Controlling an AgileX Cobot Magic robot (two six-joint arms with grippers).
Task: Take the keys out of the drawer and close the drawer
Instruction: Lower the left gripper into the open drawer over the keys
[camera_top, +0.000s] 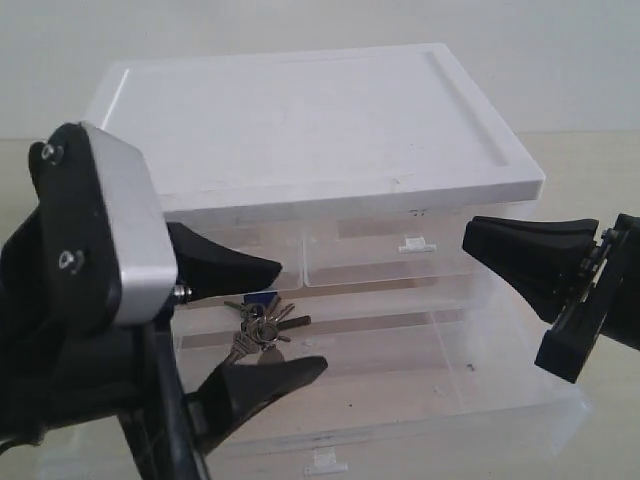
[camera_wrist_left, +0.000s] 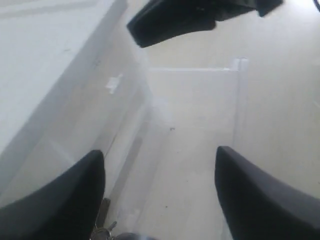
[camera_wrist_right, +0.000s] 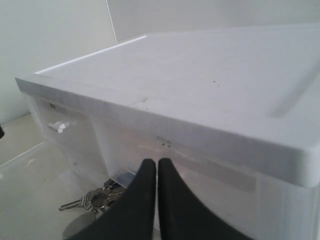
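Clearly the left gripper (camera_top: 300, 317), fingers spread, hangs nearer the keys (camera_top: 262, 325) (they lie in the open drawer (camera_top: 450, 385)); the right gripper (camera_top: 472, 238), pressed together, stands apart.

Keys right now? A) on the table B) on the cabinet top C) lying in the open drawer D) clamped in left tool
C: the keys lie on the floor of the open drawer, and the left tool is open, its fingers well apart.
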